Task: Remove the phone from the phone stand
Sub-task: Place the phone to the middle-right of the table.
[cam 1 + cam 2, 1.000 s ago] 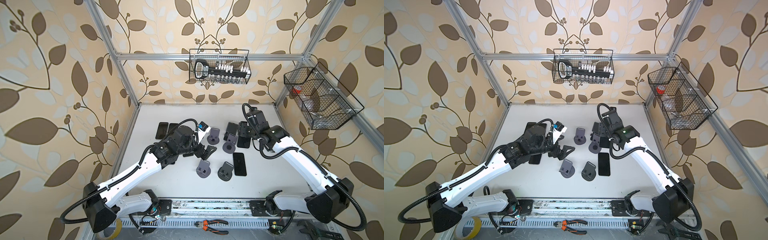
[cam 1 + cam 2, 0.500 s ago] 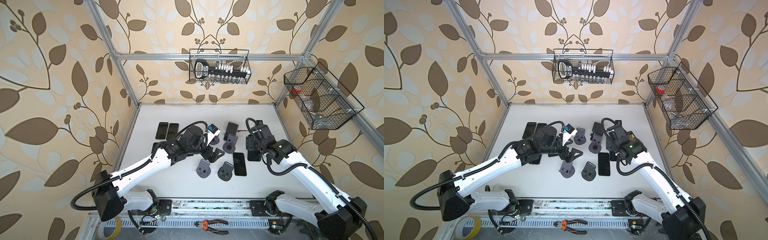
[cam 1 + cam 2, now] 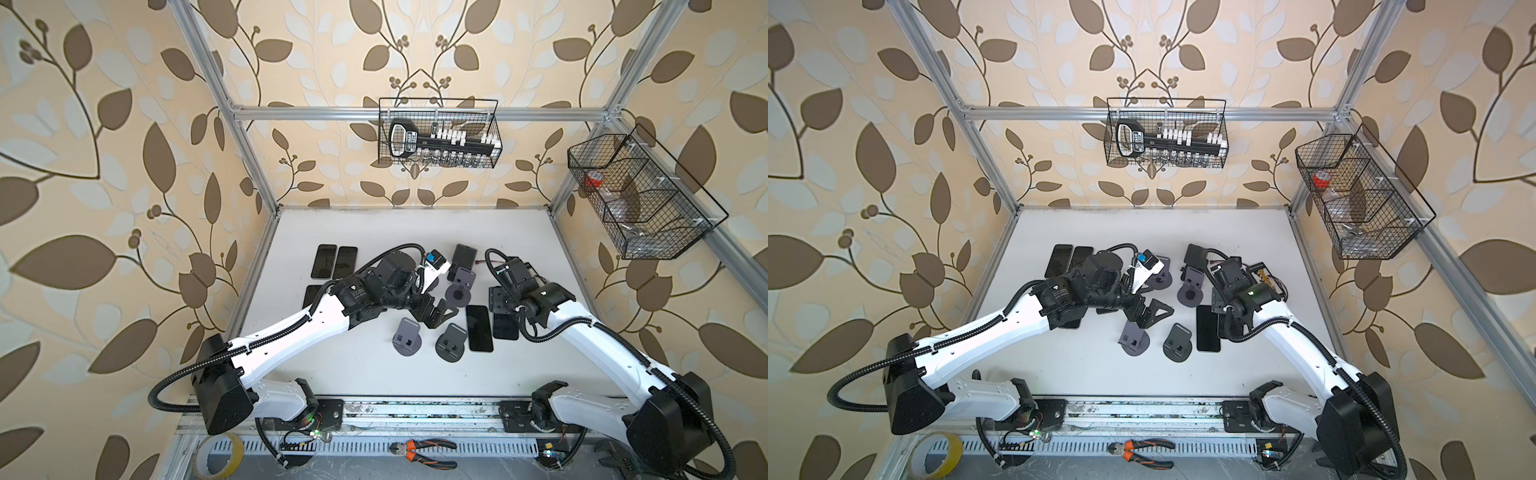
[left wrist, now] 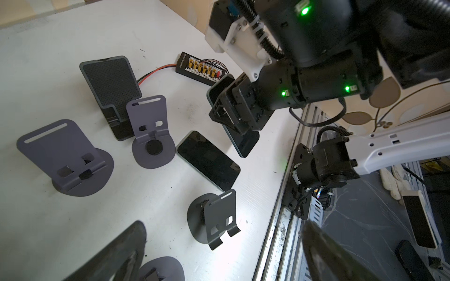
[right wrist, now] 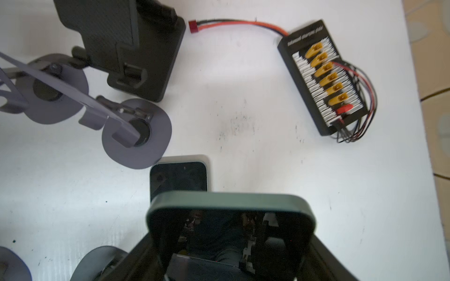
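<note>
My right gripper (image 3: 498,301) (image 5: 229,243) is shut on a dark phone (image 5: 229,206) (image 4: 246,143), gripping its long edges. The phone hangs tilted, with its low end at or just above the table, beside a second phone (image 3: 478,328) (image 4: 208,159) that lies flat. Behind them stand a black phone stand (image 3: 464,257) (image 4: 110,82) and a purple-grey phone stand (image 3: 459,286) (image 4: 148,119), both bare. My left gripper (image 3: 436,316) (image 4: 224,258) hovers open over two more bare purple-grey stands (image 3: 407,338) (image 3: 451,343), holding nothing.
Three phones (image 3: 334,262) lie flat at the table's back left. A black connector board with red and black wires (image 5: 321,77) (image 4: 198,68) sits behind the right gripper. The aluminium rail (image 3: 415,409) runs along the front edge. Wire baskets (image 3: 438,133) hang on the walls.
My right gripper has carried the phone away from the stands, forward and down beside the flat phone. My left arm has swung right toward the middle stands, still open.
</note>
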